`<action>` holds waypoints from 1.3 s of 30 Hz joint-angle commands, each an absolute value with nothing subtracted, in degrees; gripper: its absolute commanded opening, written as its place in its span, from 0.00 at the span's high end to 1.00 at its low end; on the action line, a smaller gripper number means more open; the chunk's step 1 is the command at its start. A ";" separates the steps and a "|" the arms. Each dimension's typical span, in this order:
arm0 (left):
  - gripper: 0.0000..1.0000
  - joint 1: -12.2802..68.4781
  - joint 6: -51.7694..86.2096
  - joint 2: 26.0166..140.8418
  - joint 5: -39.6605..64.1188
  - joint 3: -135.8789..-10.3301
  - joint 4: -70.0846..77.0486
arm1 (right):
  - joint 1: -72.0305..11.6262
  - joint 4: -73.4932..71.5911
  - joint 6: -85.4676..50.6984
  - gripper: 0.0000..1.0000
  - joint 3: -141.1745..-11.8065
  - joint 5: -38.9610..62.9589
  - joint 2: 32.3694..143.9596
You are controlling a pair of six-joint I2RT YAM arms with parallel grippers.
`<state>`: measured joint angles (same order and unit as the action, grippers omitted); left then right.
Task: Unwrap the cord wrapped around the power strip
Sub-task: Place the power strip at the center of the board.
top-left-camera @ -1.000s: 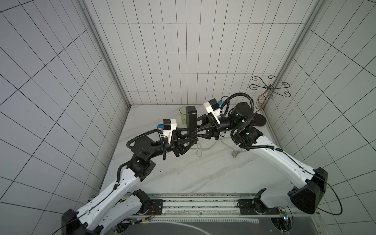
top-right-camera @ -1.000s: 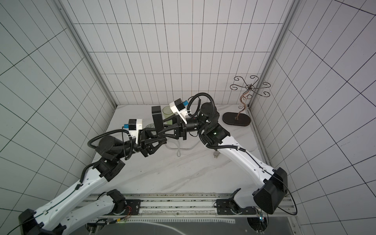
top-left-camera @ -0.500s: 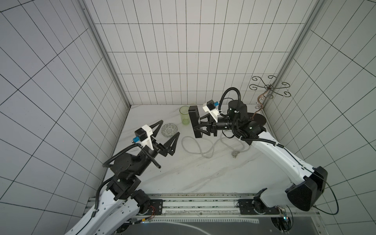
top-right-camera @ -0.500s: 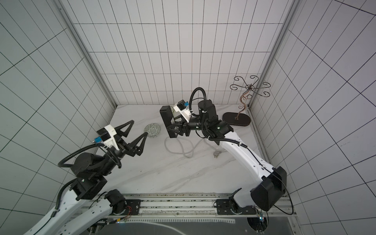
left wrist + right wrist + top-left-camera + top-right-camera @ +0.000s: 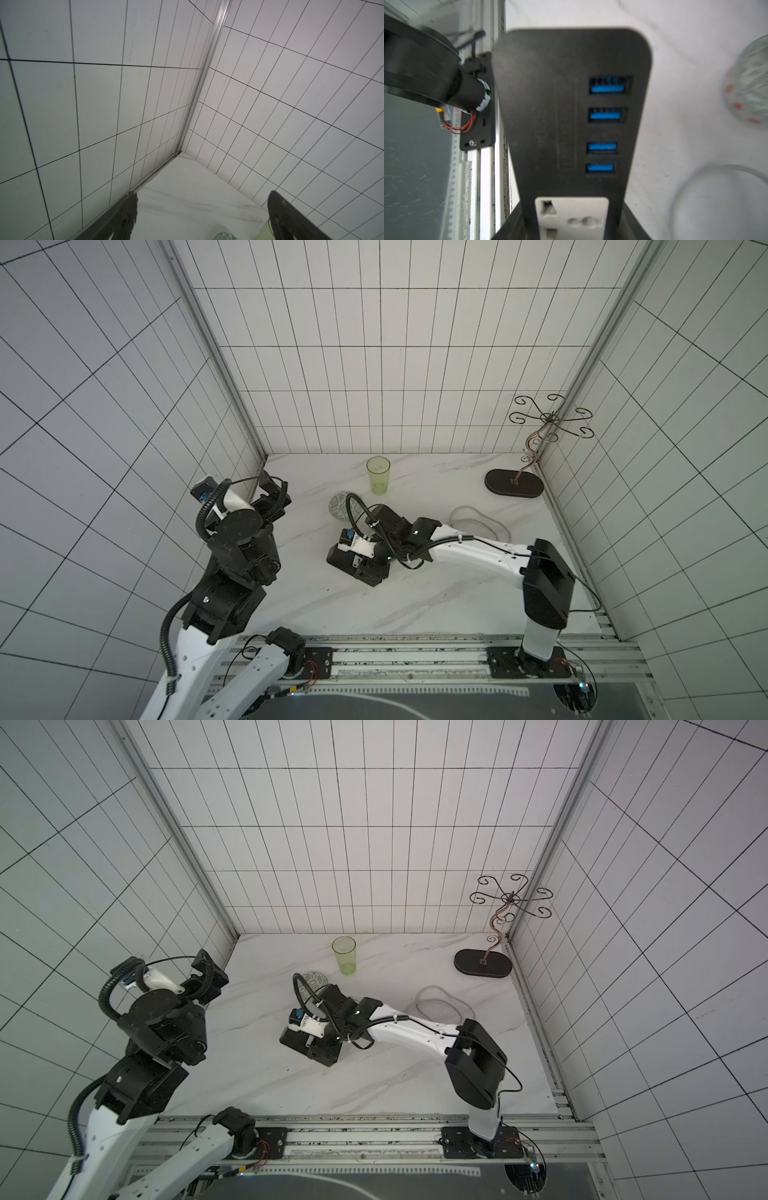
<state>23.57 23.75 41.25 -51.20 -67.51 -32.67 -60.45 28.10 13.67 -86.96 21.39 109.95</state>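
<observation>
Right tool (image 5: 359,570) is clamped on the power strip (image 5: 550,104), low over the middle of the counter (image 5: 316,614). In the right wrist view the strip's long axis runs straight out along the tool's own line. Its rounded free end points away from the wrist, ahead of the fingertips. The face with four blue ports and a white socket panel is turned up toward the wrist camera, with the panel nearest the tool. In both top views the strip shows only as a dark bar (image 5: 291,1038) under the tool, so I cannot read its heading on the counter. The cord (image 5: 478,522) lies in a loose loop on the counter behind the right tool, on the far side of its forearm. Where it joins the strip is hidden. Left tool (image 5: 203,216) stands wide open, holding nothing, raised and aimed into the wall corner, well apart from the strip. A green cup (image 5: 378,475) and a patterned ball (image 5: 338,506) sit to one side of the right tool.
</observation>
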 commanded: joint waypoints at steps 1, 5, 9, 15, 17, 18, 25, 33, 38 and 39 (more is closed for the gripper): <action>0.04 23.03 30.20 42.65 -56.73 -71.02 -41.98 | -62.54 35.62 11.98 1.00 -103.07 14.33 119.17; 0.04 22.85 30.60 41.96 -55.17 -70.46 -42.55 | -64.56 43.19 11.07 1.00 -114.91 7.10 128.79; 0.04 22.85 30.82 42.03 -54.62 -69.26 -43.12 | -65.87 45.71 11.44 0.97 -120.14 4.30 133.09; 0.04 22.76 32.43 43.52 -52.48 -68.71 -44.06 | -66.77 46.65 10.99 0.77 -123.33 4.83 137.07; 0.04 22.76 32.94 43.76 -52.00 -68.17 -44.59 | -67.02 46.23 10.75 0.67 -123.57 4.68 137.71; 0.04 22.76 33.15 43.85 -51.82 -67.99 -44.79 | -67.06 46.02 10.65 0.63 -123.57 4.58 137.81; 0.04 22.74 34.93 44.70 -49.57 -67.65 -45.77 | -67.06 44.57 9.07 0.40 -125.29 6.13 137.21; 0.02 22.08 34.96 46.20 -50.45 -67.25 -44.36 | -66.30 43.17 6.63 0.26 -126.30 9.40 131.62; 0.02 20.05 33.23 47.67 -50.13 -62.79 -36.72 | -62.99 39.96 4.96 0.25 -116.16 5.52 114.96; 0.02 19.59 32.22 47.85 -50.46 -60.88 -33.79 | -62.07 38.12 4.40 0.25 -111.04 4.18 110.61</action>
